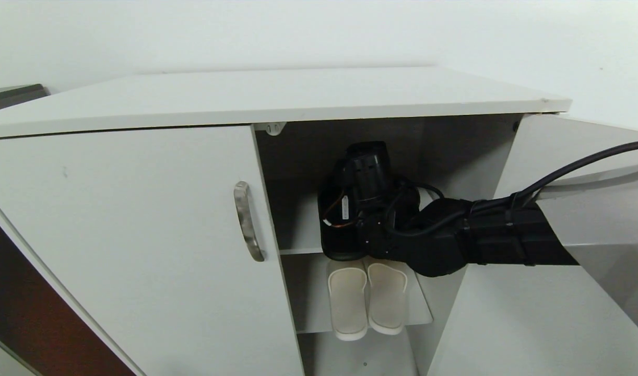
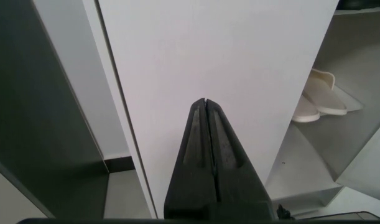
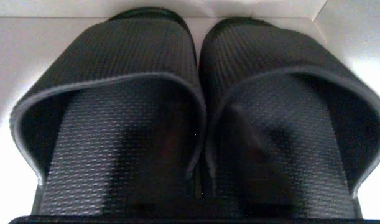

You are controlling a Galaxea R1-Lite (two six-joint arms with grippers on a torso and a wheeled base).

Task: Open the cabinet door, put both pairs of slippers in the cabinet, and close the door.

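The cabinet [image 1: 277,96] is seen with its left door [image 1: 131,235] closed and its right door [image 1: 533,324] swung wide. The white slippers [image 1: 367,300] [image 2: 320,99] are laid side by side on the lower shelf [image 1: 311,297], heels toward the opening and reaching slightly past the shelf's front edge. The black slippers [image 1: 335,230] [image 3: 146,93] are found at the upper shelf [image 1: 298,230], pressed together, with the right pincer [image 1: 358,219] just at them inside the opening. Whether that pincer is clamped on the pair or already loosened cannot be told. The left pincer [image 2: 205,155] is held in front of the closed door, its jaws shut on nothing.

The second pair is judged to be at the point of being set down, with the door left to be closed.

Several faults can be foreseen. The heels of the black pair appear to hang at the shelf's front edge; if the pair is released too far forward, it may be tipped off onto the white pair below. If the arm is drawn back while a strap is caught, the pair may be dragged out. The door may be stopped by any overhanging heel, and the black cable [image 1: 585,162] running above the open door may be snagged.
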